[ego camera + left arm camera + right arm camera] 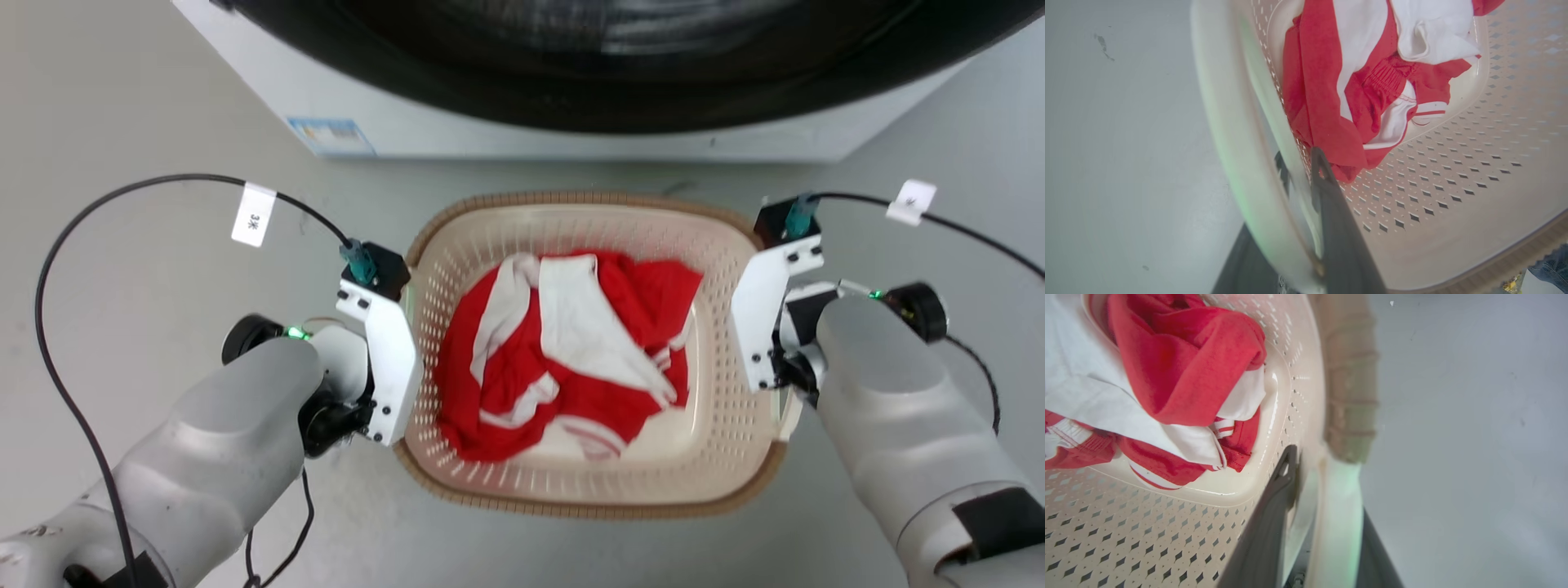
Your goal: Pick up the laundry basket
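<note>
The laundry basket is lifting off the floor between my arms, cream and perforated with a brown woven-look rim, holding red and white clothes. My left gripper is at its left side and my right gripper at its right side, their fingers hidden under the white wrist brackets. In the left wrist view the left gripper straddles the white handle, one finger inside the basket wall. The right gripper clasps the other handle the same way, one finger inside the wall.
A white washing machine with a dark round door stands just beyond the basket. Black cables loop off both wrists over the grey floor. A patch of blue denim shows past the basket's rim.
</note>
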Tool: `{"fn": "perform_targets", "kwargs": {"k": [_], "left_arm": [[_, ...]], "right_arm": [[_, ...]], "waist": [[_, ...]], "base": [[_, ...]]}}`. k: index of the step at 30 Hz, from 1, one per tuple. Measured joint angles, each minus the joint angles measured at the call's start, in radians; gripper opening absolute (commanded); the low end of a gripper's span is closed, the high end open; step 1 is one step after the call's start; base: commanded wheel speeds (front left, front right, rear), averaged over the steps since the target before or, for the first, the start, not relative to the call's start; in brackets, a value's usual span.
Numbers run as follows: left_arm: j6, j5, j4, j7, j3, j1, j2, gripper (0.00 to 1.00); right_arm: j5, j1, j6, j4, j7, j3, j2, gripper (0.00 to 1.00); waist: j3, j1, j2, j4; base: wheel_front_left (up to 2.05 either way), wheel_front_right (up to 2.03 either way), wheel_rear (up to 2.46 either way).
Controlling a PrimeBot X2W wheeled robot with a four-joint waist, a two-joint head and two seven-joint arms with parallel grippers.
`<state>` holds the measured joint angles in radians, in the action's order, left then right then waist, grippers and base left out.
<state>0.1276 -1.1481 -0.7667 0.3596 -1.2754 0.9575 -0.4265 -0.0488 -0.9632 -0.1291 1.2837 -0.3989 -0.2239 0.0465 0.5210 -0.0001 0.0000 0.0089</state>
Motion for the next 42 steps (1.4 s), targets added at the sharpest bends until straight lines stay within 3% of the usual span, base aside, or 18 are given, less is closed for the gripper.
{"fn": "perform_targets", "kwargs": {"k": [11,23,32,42], "left_arm": [[-0.002,-0.075,0.100,0.232,-0.001,-0.069,-0.061,0.00],[-0.003,-0.156,0.124,0.398,-0.002,-0.131,-0.070,0.00],[-0.003,-0.161,0.137,0.457,-0.003,-0.157,-0.072,0.00],[-0.004,-0.161,0.125,0.464,-0.003,-0.159,-0.063,0.00]], "right_arm": [[-0.157,0.072,0.000,-0.016,-0.178,-0.143,-0.005,0.00],[-0.279,0.134,-0.002,-0.028,-0.323,-0.247,-0.004,0.00],[-0.321,0.143,0.000,-0.056,-0.413,-0.353,-0.003,0.00],[-0.379,0.147,0.000,-0.050,-0.414,-0.380,0.006,0.00]], "waist": [[-0.261,-0.0002,0.0000,0.001],[-0.466,-0.0003,0.0000,0.005],[-0.535,-0.0002,0.0000,-0.002],[-0.544,0.0000,0.0000,-0.006]], "base": [[0.00,0.00,0.00],[0.00,0.00,0.00],[0.00,0.00,0.00],[0.00,0.00,0.00]]}}
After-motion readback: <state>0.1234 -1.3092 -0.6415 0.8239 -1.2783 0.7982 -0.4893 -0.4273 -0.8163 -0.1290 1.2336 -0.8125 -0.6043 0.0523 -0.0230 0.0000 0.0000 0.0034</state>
